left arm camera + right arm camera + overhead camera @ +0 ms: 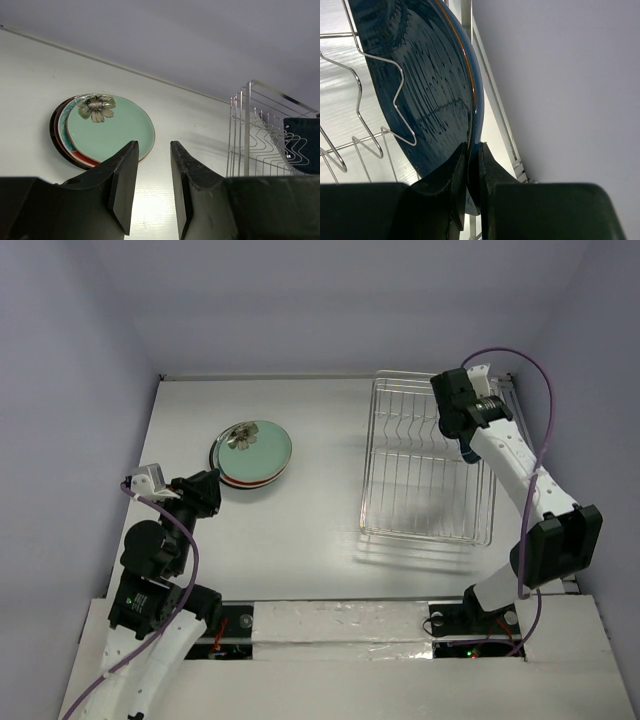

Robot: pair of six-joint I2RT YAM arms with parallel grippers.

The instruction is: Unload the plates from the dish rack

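Observation:
A stack of plates [251,454] lies on the table left of the dish rack [428,462]; the pale mint green one is on top, and the stack also shows in the left wrist view [107,127]. My left gripper [151,150] is open and empty, just near of the stack. The chrome wire rack also shows in the left wrist view [260,135]. My right gripper [473,150] is shut on the rim of the dark blue plate [420,80], which stands on edge in the rack's far right slots. In the top view the right gripper [464,440] mostly hides this plate.
The rack's zigzag wire dividers [375,100] lie against the blue plate's face. The grey side wall [560,90] stands close to the right of the rack. A white raised ledge [340,625] runs along the near edge between the arm bases.

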